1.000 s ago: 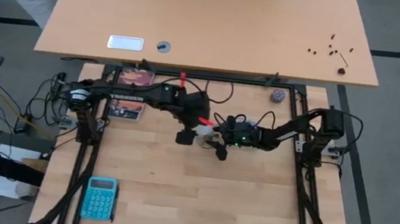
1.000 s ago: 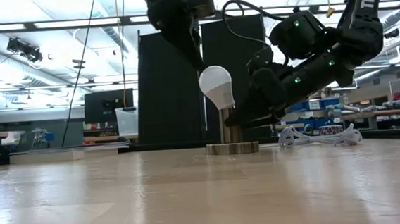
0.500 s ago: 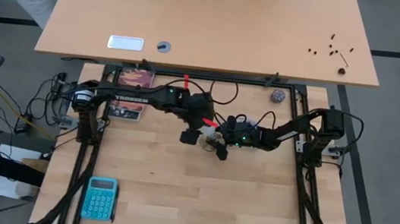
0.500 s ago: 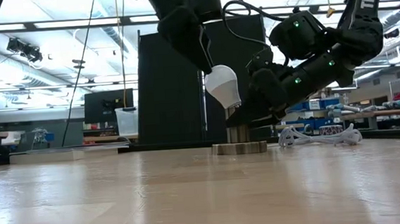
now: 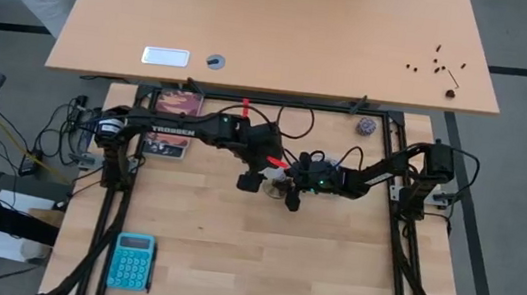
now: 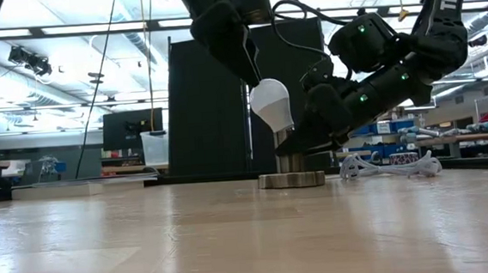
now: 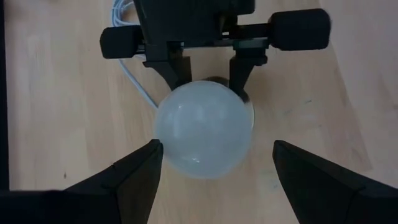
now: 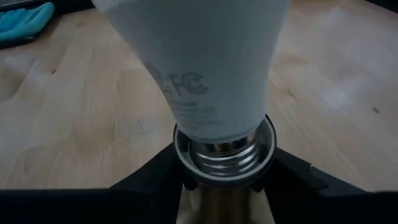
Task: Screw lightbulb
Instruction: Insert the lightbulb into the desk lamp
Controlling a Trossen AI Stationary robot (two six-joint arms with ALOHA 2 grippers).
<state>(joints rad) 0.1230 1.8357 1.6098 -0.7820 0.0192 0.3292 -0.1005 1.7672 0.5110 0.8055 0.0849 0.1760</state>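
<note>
The white lightbulb point(image 6: 270, 104) stands with its screw base in the metal socket point(image 6: 290, 159) and leans over toward the left arm. The socket's round foot point(image 6: 292, 180) rests on the table. Slanting down over the bulb, my left gripper point(image 7: 217, 149) is open, its fingers on either side of the globe point(image 7: 204, 127). My right gripper point(image 8: 224, 186) comes in low from the table's right side and is shut on the socket point(image 8: 224, 149). In the high view both grippers meet mid-table around the bulb point(image 5: 268, 176). My left gripper has one finger point(image 7: 146, 162) against the side of the bulb's globe point(image 7: 163, 140), from above and slanting. The other finger point(image 7: 292, 162) stands apart from the globe. My right gripper pinches the socket's upright collar point(image 8: 186, 163) between its two fingers, just under the rim. The fingers come nearly level from the table's right side. The socket stands upright on its foot.
The socket's white cord point(image 6: 384, 168) lies coiled on the table behind the right arm. A teal calculator point(image 5: 132, 260) lies near the front left corner, and a purplish ball point(image 5: 366, 126) at the far right. Black frame rails point(image 5: 403, 245) edge the table.
My left gripper has shifted a little toward my right gripper and tipped. The bulb's globe has gone the same way, and the socket's foot has slid slightly along the table with it. Over the last half second my right gripper has closed further.
</note>
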